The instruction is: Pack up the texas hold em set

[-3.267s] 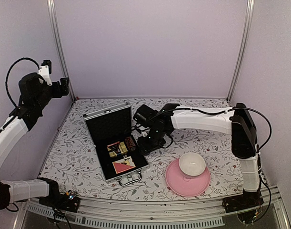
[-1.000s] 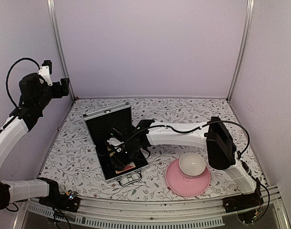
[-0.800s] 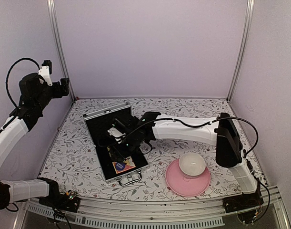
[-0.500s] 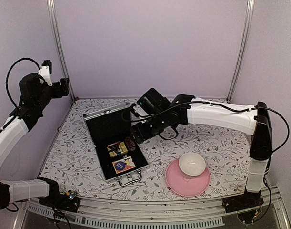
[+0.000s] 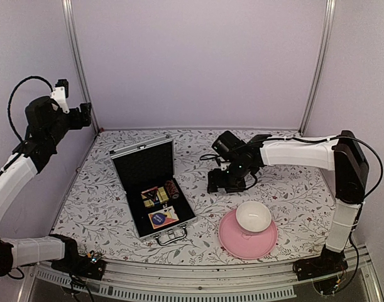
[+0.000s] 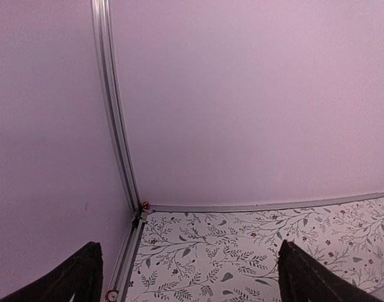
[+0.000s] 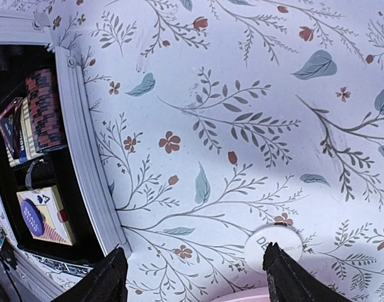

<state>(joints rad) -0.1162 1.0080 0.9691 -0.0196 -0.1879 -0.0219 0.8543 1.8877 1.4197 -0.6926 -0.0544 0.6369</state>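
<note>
Tabletop point(image 5: 203, 217) gap betw. briefcase point(image 7: 85, 157) rim & plate point(image 5: 228, 244), R tool point(image 7: 193, 251) spread above

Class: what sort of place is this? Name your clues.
Probably a robot lab test cell: plain walls on aluminium frame posts, two robot arms at the table edge, and staged props, an open briefcase and a white bowl on a pink plate.

Top external: high at near edge, facing far wall, whole desk point(image 5: 286, 189) | left wrist: raised, distant, facing far-left corner | right wrist: close over desk, shares open briefcase point(image 7: 86, 157) with top view
</note>
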